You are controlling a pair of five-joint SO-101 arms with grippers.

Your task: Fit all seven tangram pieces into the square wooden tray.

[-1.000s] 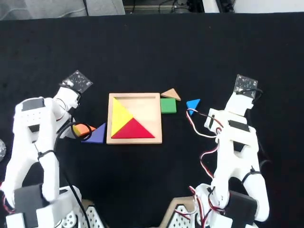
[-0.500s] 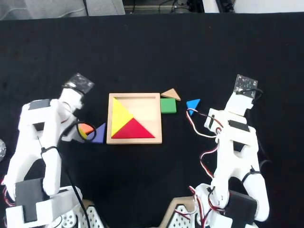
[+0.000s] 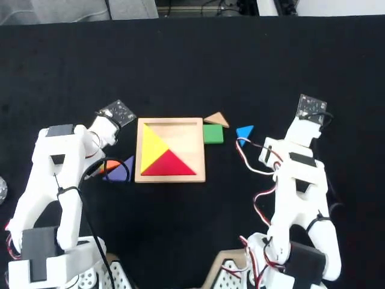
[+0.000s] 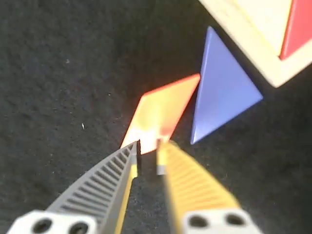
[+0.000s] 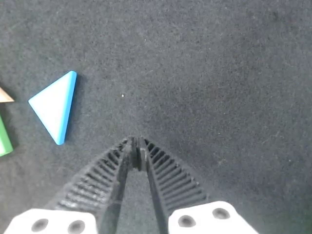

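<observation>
The square wooden tray (image 3: 170,123) holds a yellow triangle (image 3: 152,146) and a red triangle (image 3: 171,163). Just off its left edge lie an orange parallelogram (image 3: 109,167) and a purple triangle (image 3: 123,171). My left gripper (image 4: 146,148) is shut on the near corner of the orange parallelogram (image 4: 163,109), with the purple triangle (image 4: 222,90) beside it. To the tray's right lie a green square (image 3: 213,133), a tan triangle (image 3: 216,120) and a blue triangle (image 3: 244,132). My right gripper (image 5: 136,148) is shut over bare cloth, apart from the blue triangle (image 5: 53,106).
Black cloth covers the whole table. The right arm (image 3: 295,162) stands to the right of the loose pieces. The tray's corner (image 4: 253,48) with the red triangle (image 4: 298,29) lies just past the purple triangle.
The left arm's wrist has swung right, toward the tray's left edge, with the orange piece shifting slightly. The right arm and the other pieces have kept still.
</observation>
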